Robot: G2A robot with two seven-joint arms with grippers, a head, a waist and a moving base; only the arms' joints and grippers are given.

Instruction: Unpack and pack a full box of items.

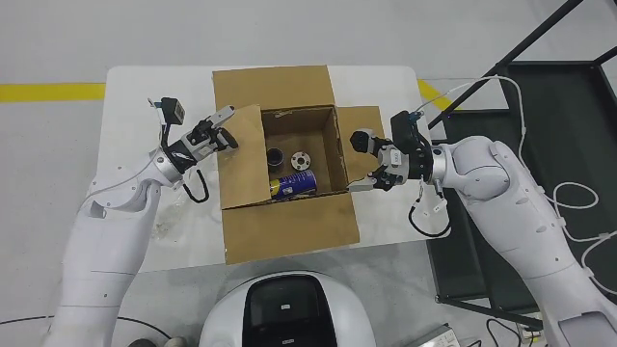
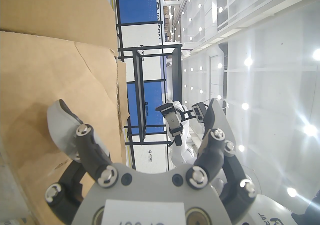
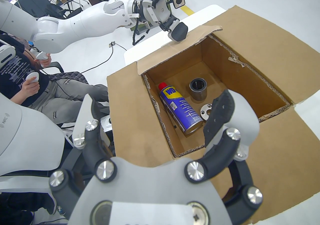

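An open cardboard box (image 1: 289,226) stands on the white table (image 1: 154,87) with its flaps spread. Inside lie a blue spray can (image 1: 294,184) (image 3: 180,108), a dark metal cylinder (image 1: 275,157) (image 3: 198,88) and a round metal flange (image 1: 302,161) (image 3: 207,111). My left gripper (image 1: 220,133) (image 2: 136,121) (image 3: 176,29) is open at the box's left flap (image 2: 62,66), one finger (image 2: 62,123) resting against the cardboard. My right gripper (image 1: 371,161) (image 3: 155,116) is open at the right flap (image 1: 362,120), holding nothing, with both fingers short of the box's opening.
A black metal frame (image 1: 540,48) and a dark platform with white cables (image 1: 569,193) stand just right of the table. A yellow line (image 1: 48,92) runs across the floor at the left. The table's left part beside the box is bare.
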